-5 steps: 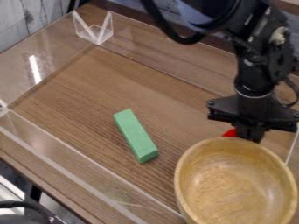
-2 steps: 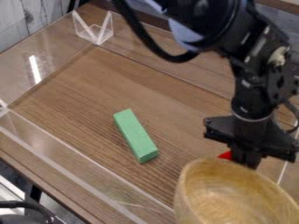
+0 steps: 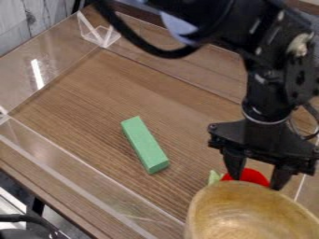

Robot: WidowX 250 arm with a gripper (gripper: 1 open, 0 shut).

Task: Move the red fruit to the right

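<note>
Hovers with gripper jaws spread around the red fruit just above the wooden bowl rim, apparently releasing it rightward, well apart from the green block

The wood-grain worktop is fenced by clear plastic walls. A green rectangular block lies flat near its middle, angled. A wooden bowl sits at the near right corner, and the red fruit lies just beyond its far rim.

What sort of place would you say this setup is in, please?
Probably a robotics lab bench: a wood-grain tabletop fenced by clear acrylic walls, with toy props like a green rectangular block and round wooden bowl.
</note>
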